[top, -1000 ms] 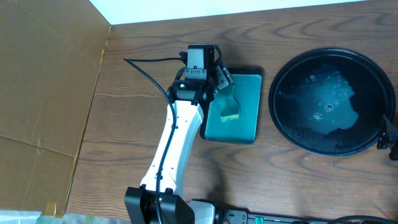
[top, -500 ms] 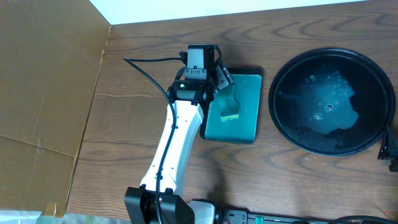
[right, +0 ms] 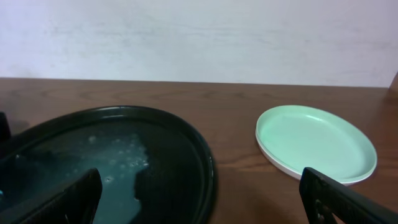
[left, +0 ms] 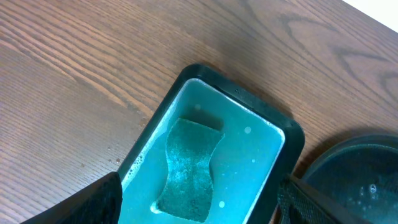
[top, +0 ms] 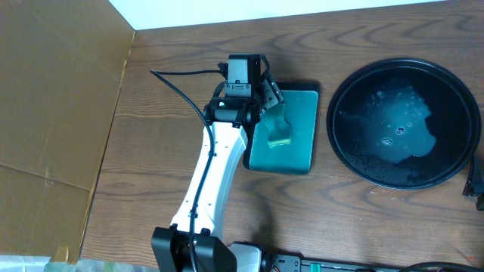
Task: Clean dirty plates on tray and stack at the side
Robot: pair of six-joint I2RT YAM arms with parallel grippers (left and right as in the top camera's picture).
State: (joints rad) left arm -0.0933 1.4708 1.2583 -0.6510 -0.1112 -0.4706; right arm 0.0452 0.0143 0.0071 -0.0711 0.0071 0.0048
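Overhead, the tray (top: 454, 91) holds only soapy water and no plates. The right wrist view shows a plate (right: 317, 143) on the table just right of the tray; whether others lie under it I cannot tell. Left of the tray, the left gripper (left: 199, 208) hangs wide open over the sponge (left: 189, 168) in the rectangular tray (left: 153, 118). The right gripper (right: 199, 202), at the tray's near edge, is open and empty. The task looks essentially finished.

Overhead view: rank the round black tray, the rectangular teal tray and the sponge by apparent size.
1. round black tray, clearly largest
2. rectangular teal tray
3. sponge, lying in that tray, smallest
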